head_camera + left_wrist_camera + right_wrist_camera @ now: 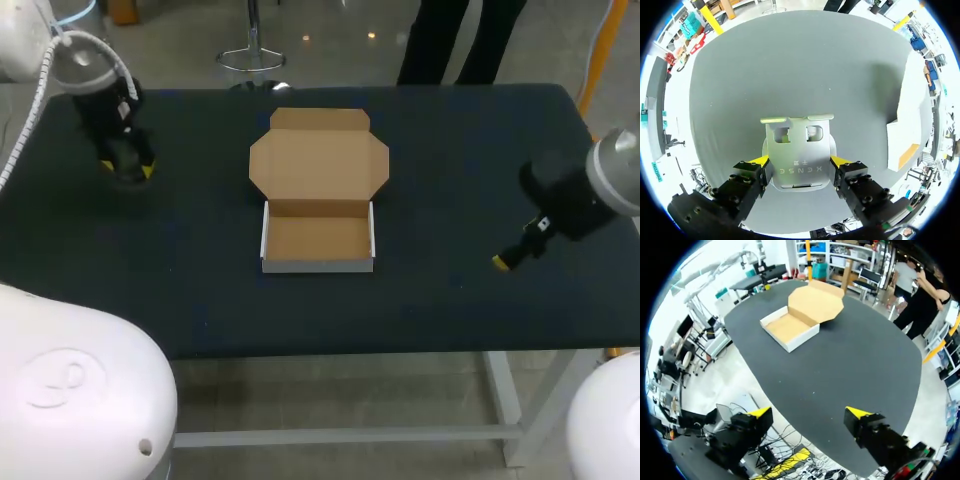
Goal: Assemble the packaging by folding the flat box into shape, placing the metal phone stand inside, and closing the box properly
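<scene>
**Head view.** The box [318, 240] sits at the centre of the frame on the desk [450, 150]. It is already folded into a shallow tray, and its lid [318, 160] is laid back flat toward the top of the frame. The tray is empty. In my judgement the lid is left open so that the stand can be lowered in from above. Your left hand [125, 165] is at the upper left of the frame, low over the desk and well apart from the box. Your right hand [515, 255] is at the right of the frame, off to the side of the tray and also apart from it.

**Left wrist view.** The metal phone stand [798, 145] lies flat between the fingers of the left hand [800, 161]. Both yellow tips meet its side edges, so the hand appears closed on the stand across its width. The box [907, 135] is off to one side of this hand, well apart. The stand has therefore not yet been placed in the box.

**Right wrist view.** The right hand [809, 414] is spread wide and holds nothing. The box [790, 330] lies ahead of it, well apart, with its open side up and the lid [815, 302] on the far side of the tray. This hand looks parked clear of the tray, which leaves the way in free for the left arm.
</scene>
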